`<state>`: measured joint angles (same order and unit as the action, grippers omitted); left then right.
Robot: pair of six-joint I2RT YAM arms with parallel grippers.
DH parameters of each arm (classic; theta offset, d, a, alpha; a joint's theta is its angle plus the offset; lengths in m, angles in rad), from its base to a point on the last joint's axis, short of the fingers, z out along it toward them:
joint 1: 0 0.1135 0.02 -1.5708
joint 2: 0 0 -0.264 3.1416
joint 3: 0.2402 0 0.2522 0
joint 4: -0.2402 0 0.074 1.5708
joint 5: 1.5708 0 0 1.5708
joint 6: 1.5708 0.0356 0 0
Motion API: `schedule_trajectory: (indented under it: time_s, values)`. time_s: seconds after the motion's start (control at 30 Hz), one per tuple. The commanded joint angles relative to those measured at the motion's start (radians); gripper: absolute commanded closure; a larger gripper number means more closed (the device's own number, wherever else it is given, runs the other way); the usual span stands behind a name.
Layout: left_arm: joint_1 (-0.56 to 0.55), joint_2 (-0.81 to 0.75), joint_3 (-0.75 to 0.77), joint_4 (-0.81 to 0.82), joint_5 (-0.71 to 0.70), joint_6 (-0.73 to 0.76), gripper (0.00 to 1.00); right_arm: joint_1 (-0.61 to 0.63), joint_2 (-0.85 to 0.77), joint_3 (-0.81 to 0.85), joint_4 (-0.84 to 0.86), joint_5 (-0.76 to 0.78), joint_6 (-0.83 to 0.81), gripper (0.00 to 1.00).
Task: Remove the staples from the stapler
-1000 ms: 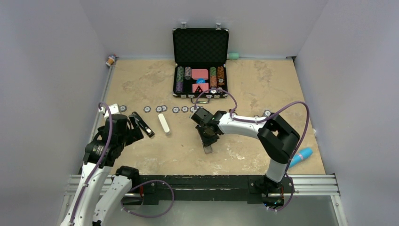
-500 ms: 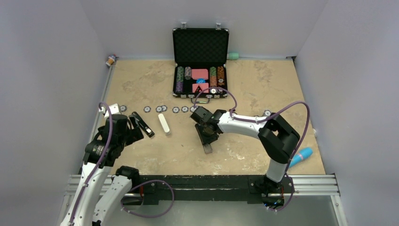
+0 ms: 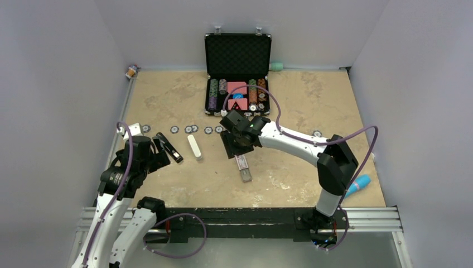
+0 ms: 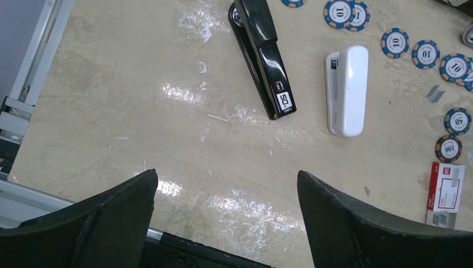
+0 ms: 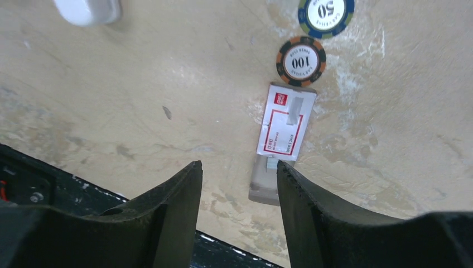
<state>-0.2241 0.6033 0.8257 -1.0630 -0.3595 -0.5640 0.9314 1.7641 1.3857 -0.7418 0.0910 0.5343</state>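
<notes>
The black stapler [image 3: 168, 148] lies on the table at the left, looking shut; it also shows at the top of the left wrist view [image 4: 263, 56]. My left gripper [image 3: 157, 158] is open and empty [image 4: 226, 178], just near-left of the stapler and apart from it. A tiny silvery-grey bit, maybe staples [image 4: 434, 94], lies among the chips. My right gripper [image 3: 237, 146] is open and empty [image 5: 239, 167], held above the table just beyond the clear box with the red-white label [image 5: 284, 134].
A white oblong block [image 3: 194, 147] lies right of the stapler. A row of poker chips [image 3: 189, 129] runs across the middle. An open black chip case [image 3: 237, 50] stands at the back. A blue cylinder [image 3: 357, 185] lies at the near right.
My right gripper has moved up and away toward the far left, uncovering the clear box, which stays on the table. The left arm and the stapler have not moved.
</notes>
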Motion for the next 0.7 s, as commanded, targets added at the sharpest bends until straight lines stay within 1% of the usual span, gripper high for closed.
schedule_trajectory:
  time_s: [0.0,0.13,0.3,0.43,0.67]
  values:
    - [-0.007,-0.019,0.002,0.015,-0.008,-0.012,0.02,0.006,-0.004,0.121,-0.064,0.051,-0.040,0.44]
    - [-0.012,-0.032,0.000,0.014,-0.010,-0.014,0.02,-0.001,0.074,0.222,-0.097,0.066,-0.075,0.44]
    - [-0.012,-0.046,0.000,0.012,-0.016,-0.016,0.02,-0.017,0.197,0.410,-0.151,0.086,-0.098,0.46]
    - [-0.012,-0.054,-0.001,0.012,-0.017,-0.017,0.02,-0.029,0.284,0.532,-0.177,0.093,-0.111,0.46]
    - [-0.012,-0.041,0.001,0.016,-0.008,-0.011,0.02,-0.086,0.393,0.647,-0.205,0.059,-0.095,0.43]
